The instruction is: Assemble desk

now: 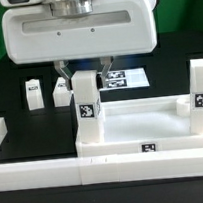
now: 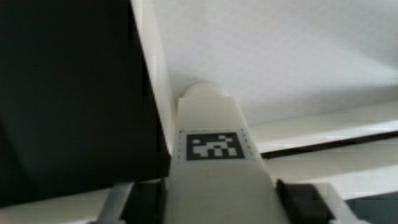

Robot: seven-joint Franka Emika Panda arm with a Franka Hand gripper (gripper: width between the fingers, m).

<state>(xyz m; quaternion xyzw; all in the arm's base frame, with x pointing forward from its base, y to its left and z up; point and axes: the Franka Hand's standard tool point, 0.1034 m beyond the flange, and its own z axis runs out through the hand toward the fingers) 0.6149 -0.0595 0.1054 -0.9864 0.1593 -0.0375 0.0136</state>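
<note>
In the exterior view, the gripper (image 1: 84,73) is clamped on the top of a white plastic block leg (image 1: 85,101) bearing a black-white tag. The leg stands upright at the exterior view's left corner of the large white plastic tray-like desk panel (image 1: 142,126). A second upright leg (image 1: 201,88) stands at the right corner.

In the wrist view, the tagged leg (image 2: 217,140) fills the gap between the gripper's fingers (image 2: 146,205).

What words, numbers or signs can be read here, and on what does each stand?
Words, brands, numbers: none show.
Square black-white tag, pattern only: on the leg under the claw, clearest in the wrist view.
Same kind of tag: on the other standing leg and the desk panel, on its front rim.
Tags on the two loose legs and the marker board: too small to make out.
</note>
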